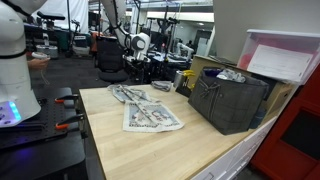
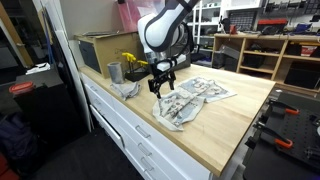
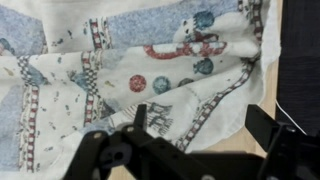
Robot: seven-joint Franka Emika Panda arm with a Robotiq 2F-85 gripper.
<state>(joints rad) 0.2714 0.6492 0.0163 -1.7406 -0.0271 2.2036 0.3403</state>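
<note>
The black two-finger gripper (image 2: 163, 86) hangs with its jaws wide apart and nothing between them. Directly under it, on the light wooden table top (image 2: 240, 125), lies the crumpled white cloth with a blue and red printed pattern (image 3: 150, 70); whether the fingertips touch this cloth I cannot tell. On one side of the gripper the rest of the same printed cloth (image 2: 212, 90) lies flatter, on its other side a grey crumpled rag (image 2: 128, 88) lies near a grey metal cup (image 2: 114, 72), and farther away stands a dark box-shaped bin (image 1: 228, 100).
</note>
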